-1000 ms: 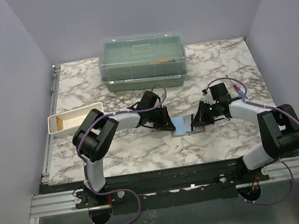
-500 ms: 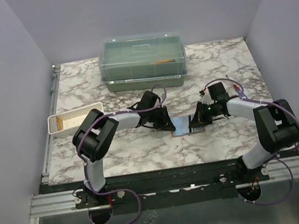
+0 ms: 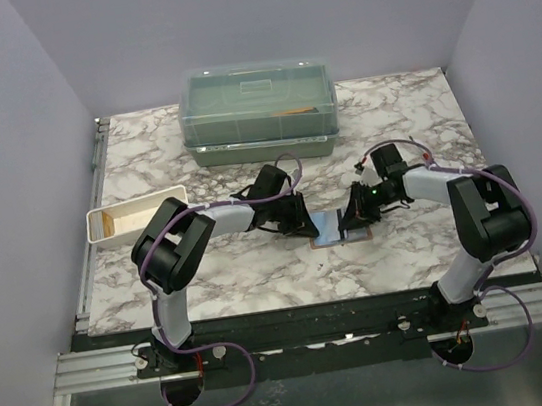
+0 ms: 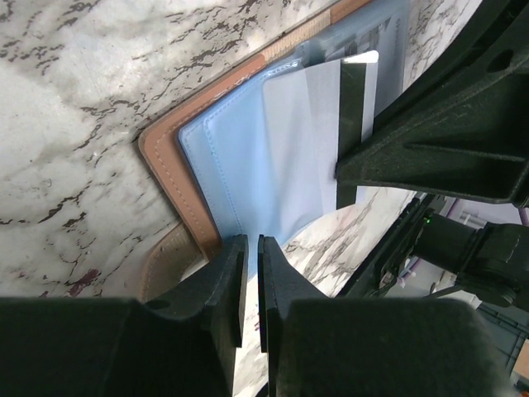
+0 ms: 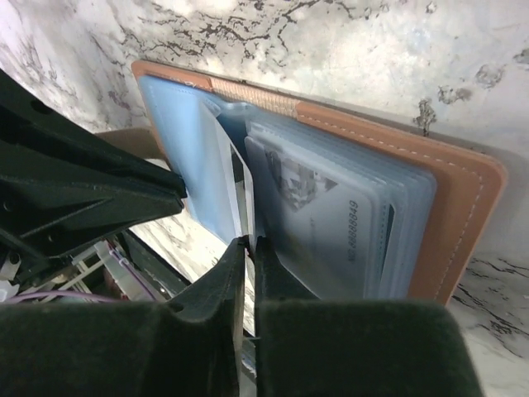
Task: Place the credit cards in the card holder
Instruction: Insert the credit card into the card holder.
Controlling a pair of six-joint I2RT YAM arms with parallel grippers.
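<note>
The brown card holder [image 3: 334, 227] lies open on the marble table between my two grippers, its bluish-grey pockets facing up. My left gripper [image 3: 304, 227] is shut on the edge of its blue inner flap [image 4: 227, 165]; the brown rim [image 4: 169, 178] shows beside it. My right gripper [image 3: 355, 219] is shut on a thin pale credit card [image 5: 239, 197] that stands edge-on in a pocket. In the left wrist view this card [image 4: 299, 136] lies partly inside the blue pocket. Another credit card [image 5: 331, 219] with printed numbers sits in the stacked pockets of the card holder [image 5: 463, 207].
A big translucent green lidded box [image 3: 260, 109] stands at the back middle. A long white tray [image 3: 141, 214] lies at the left, with a tan item at its left end. Walls close in on both sides.
My right arm has swung its wrist a little left and toward the back, keeping the gripper at the card holder. The left arm and the card holder have not moved.
</note>
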